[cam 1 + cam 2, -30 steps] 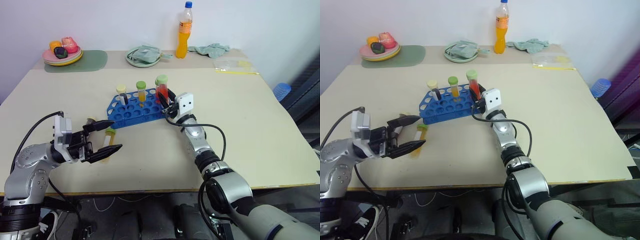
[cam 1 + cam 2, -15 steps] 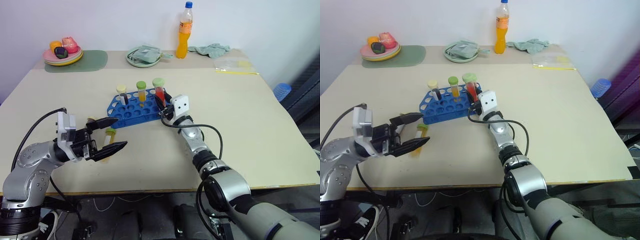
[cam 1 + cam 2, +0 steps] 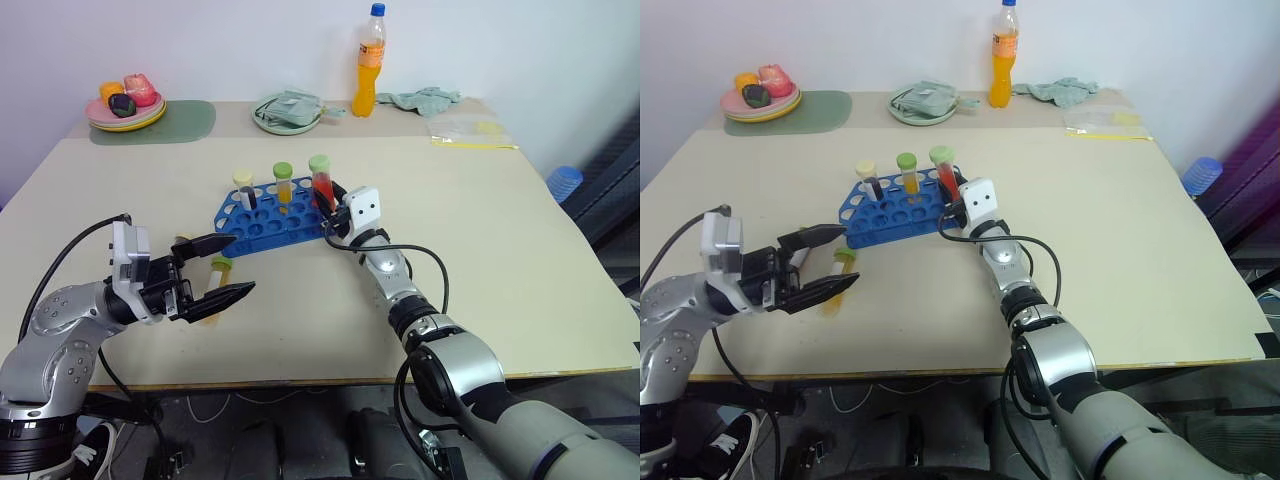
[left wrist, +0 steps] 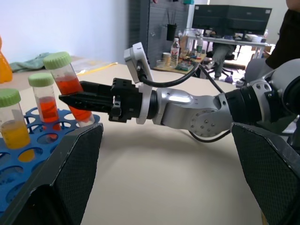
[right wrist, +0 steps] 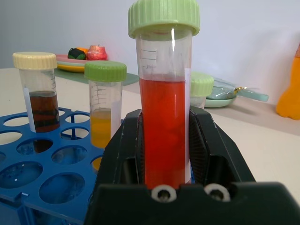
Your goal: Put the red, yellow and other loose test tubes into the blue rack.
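The blue rack [image 3: 262, 218] lies mid-table and holds a brown tube with a cream cap [image 3: 244, 188], a yellow tube with a green cap [image 3: 283, 182] and a red tube [image 4: 44, 101]. My right gripper [image 3: 329, 205] is shut on a red, green-capped test tube [image 5: 164, 117], tilted at the rack's right end; its bottom is hidden. A loose yellow tube [image 3: 216, 278] lies on the table in front of the rack's left end. My left gripper [image 3: 240, 265] hovers over it, open, its fingers [image 4: 61, 178] wide apart. A cream-capped tube [image 3: 183, 240] lies beside it.
At the table's far edge stand an orange drink bottle [image 3: 368, 65], a green plate with a cloth [image 3: 288, 110], a plate of fruit [image 3: 125, 105] on a green mat, a crumpled cloth [image 3: 425, 98] and a plastic bag [image 3: 465, 130].
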